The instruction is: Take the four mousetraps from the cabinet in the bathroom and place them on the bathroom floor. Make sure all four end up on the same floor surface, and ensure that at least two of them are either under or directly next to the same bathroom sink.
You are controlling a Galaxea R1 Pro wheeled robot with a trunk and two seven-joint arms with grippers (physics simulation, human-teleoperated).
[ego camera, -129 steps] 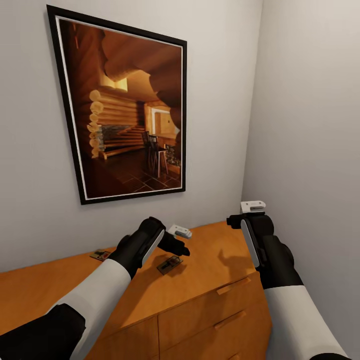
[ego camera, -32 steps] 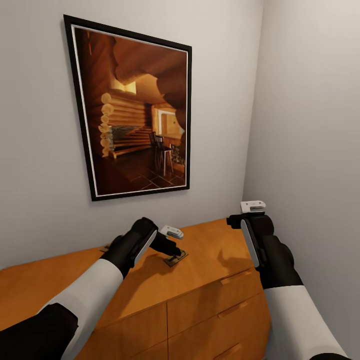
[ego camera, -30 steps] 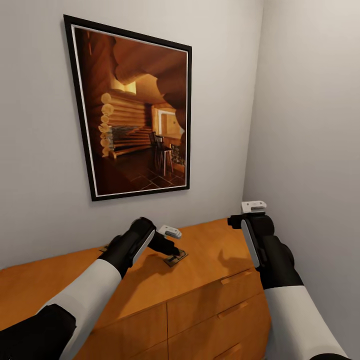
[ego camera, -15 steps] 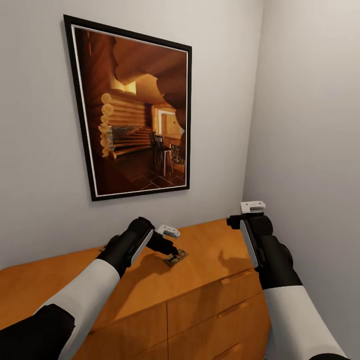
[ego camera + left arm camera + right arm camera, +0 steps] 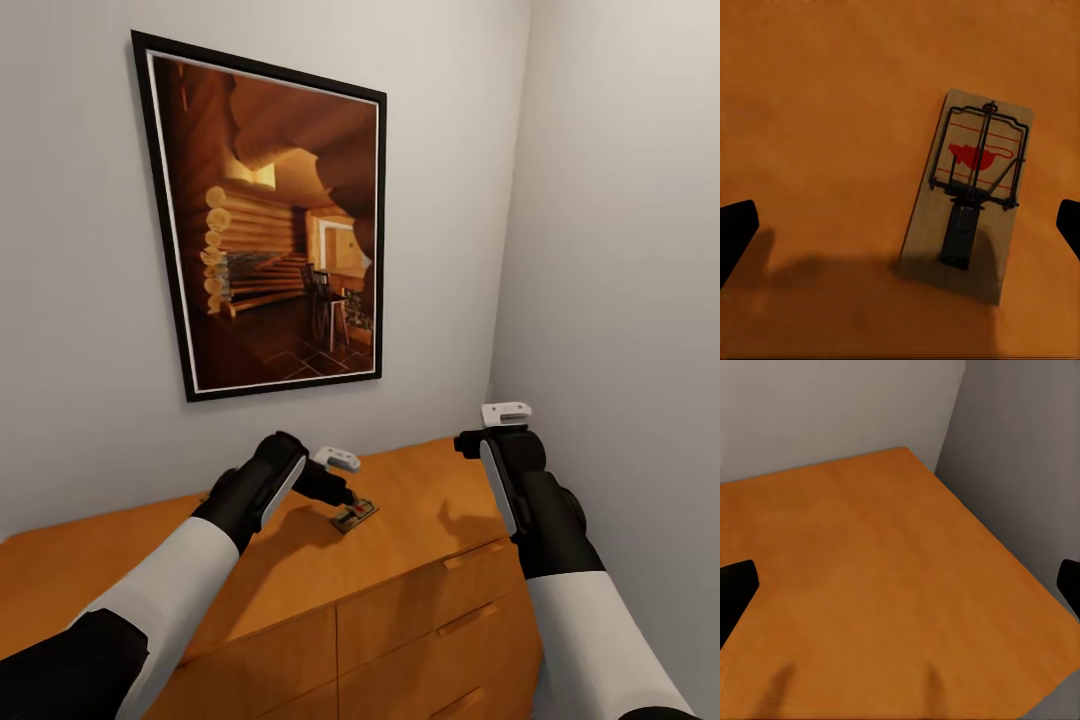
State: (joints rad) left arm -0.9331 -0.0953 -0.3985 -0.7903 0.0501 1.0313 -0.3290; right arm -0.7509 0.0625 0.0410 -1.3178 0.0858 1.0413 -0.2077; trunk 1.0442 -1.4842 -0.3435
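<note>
One mousetrap [image 5: 356,515], a small flat wooden piece with a dark wire bar and a red mark, lies on the orange-brown cabinet's top [image 5: 420,495]. My left gripper [image 5: 342,496] hovers just above it, open. In the left wrist view the mousetrap [image 5: 971,191] lies between the two black fingertips [image 5: 735,232], nearer one of them, and the left gripper [image 5: 900,229] holds nothing. My right gripper [image 5: 468,441] hangs open over the cabinet's right end. The right wrist view shows the right gripper [image 5: 900,585] above the bare cabinet top [image 5: 870,562].
A large framed picture [image 5: 280,220] of a log-house room hangs on the wall behind the cabinet. A grey side wall [image 5: 620,300] stands close to my right arm with a gap between it and the cabinet's right end. Drawers with wooden bar handles [image 5: 465,555] face me below.
The head view has shifted slightly. My left gripper has come in over the mousetrap and lifted slightly. The right arm has stayed put.
</note>
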